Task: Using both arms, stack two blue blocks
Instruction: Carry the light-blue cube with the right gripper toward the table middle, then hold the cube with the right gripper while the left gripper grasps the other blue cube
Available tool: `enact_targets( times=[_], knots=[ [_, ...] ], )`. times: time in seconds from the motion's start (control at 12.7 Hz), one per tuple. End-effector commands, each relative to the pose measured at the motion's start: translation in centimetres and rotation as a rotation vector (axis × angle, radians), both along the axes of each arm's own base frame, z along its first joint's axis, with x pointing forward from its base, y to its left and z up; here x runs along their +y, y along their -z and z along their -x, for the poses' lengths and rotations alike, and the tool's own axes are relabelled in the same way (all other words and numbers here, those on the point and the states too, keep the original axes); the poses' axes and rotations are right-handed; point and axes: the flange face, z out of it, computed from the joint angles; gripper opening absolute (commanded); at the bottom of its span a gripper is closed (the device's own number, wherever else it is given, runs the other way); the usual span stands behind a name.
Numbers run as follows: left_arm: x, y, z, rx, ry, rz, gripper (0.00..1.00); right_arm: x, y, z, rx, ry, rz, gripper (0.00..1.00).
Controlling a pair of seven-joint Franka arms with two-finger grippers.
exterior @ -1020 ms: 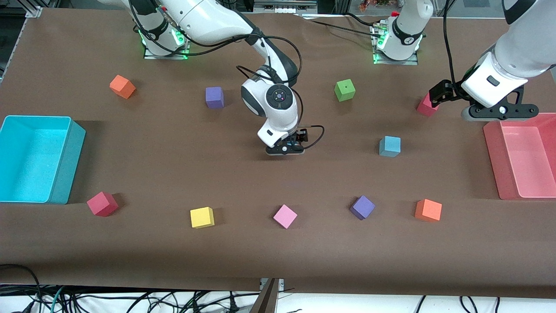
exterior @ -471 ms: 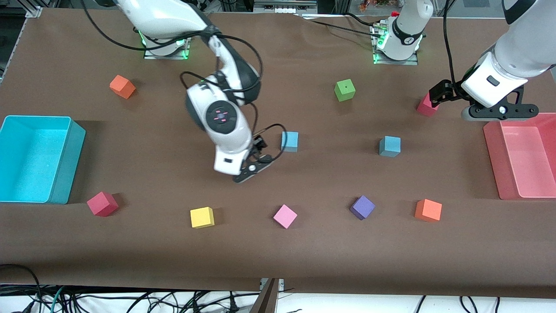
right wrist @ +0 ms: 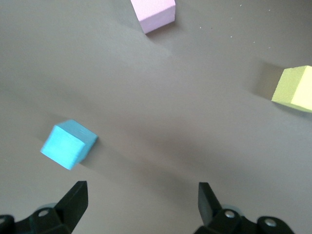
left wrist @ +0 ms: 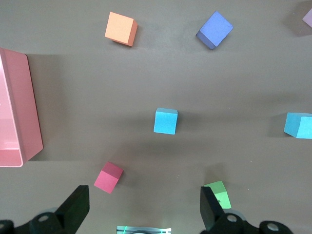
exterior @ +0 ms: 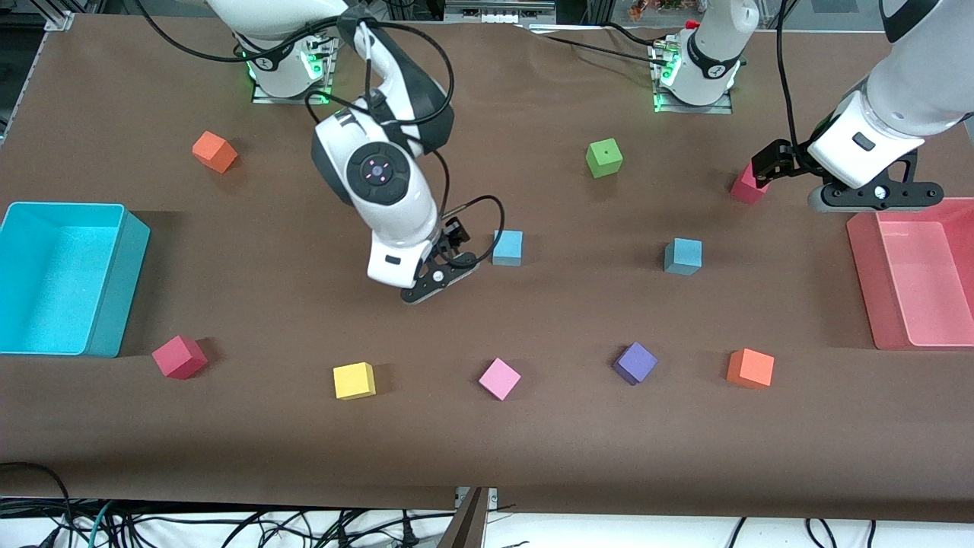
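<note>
Two sky-blue foam blocks (exterior: 507,247) (exterior: 682,256) sit flat, well apart, unstacked, mid-table.

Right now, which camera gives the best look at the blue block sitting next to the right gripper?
The right wrist view: the blue block shows large, with its top and side faces clear. The front view shows it small, beside the open right gripper. The left wrist view catches it only at the picture's edge.

Crimson foam cube (exterior: 744,187) at the table's 2 o'clock: half hidden by left arm's black gripper (exterior: 768,164). Translucent pink plastic bin (exterior: 913,281) cropped at 3 o'clock edge.
</note>
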Motion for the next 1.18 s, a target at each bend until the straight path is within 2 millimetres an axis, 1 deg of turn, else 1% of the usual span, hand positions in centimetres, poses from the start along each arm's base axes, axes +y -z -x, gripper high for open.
enact_targets(
  times=[0.0,0.08,0.16,0.24,0.31,0.39,0.55,0.63,0.78,0.86,0.94,1.1],
  knots=[
    [0.2,-0.8,0.3,-0.004,0.019,-0.010,1.00,-1.4,-0.2,-0.8,0.001,-0.013,0.001,1.00],
    [0.3,-0.7,0.3,-0.001,0.017,-0.011,1.00,-2.6,0.4,-1.4,0.014,-0.098,0.002,1.00],
    [0.3,-0.7,0.3,-0.001,0.017,-0.011,1.00,-4.1,1.0,-2.3,0.027,-0.229,-0.009,1.00],
    [0.3,-0.7,0.3,-0.001,0.017,-0.011,1.00,-5.4,2.1,-2.6,0.057,-0.349,-0.044,1.00],
    [0.3,-0.7,0.3,-0.001,0.017,-0.011,1.00,-6.3,3.1,-2.8,0.089,-0.407,-0.101,1.00],
    [0.3,-0.7,0.3,-0.001,0.016,-0.011,1.00,-6.7,4.2,-2.8,0.104,-0.436,-0.127,1.00],
    [0.3,-0.4,0.2,0.002,0.019,-0.011,1.00,-6.7,5.0,-2.7,0.112,-0.477,-0.136,1.00],
    [0.3,-0.2,0.1,0.005,0.013,-0.010,1.00,-7.1,5.5,-3.0,0.113,-0.503,-0.140,1.00],
    [0.3,1.8,-0.7,0.033,0.010,-0.022,1.00,-8.3,6.7,-3.4,0.116,-0.573,-0.175,1.00],
    [0.3,2.8,-0.9,0.051,0.012,-0.026,1.00,-8.9,8.1,-3.5,0.115,-0.601,-0.229,1.00],
    [0.2,5.1,-1.4,0.092,0.017,-0.028,1.00,-9.7,9.8,-3.5,0.098,-0.632,-0.282,1.00],
    [0.2,7.6,-1.2,0.124,0.030,-0.030,1.00,-11.0,12.6,-3.3,0.031,-0.691,-0.377,1.00]
  ],
)
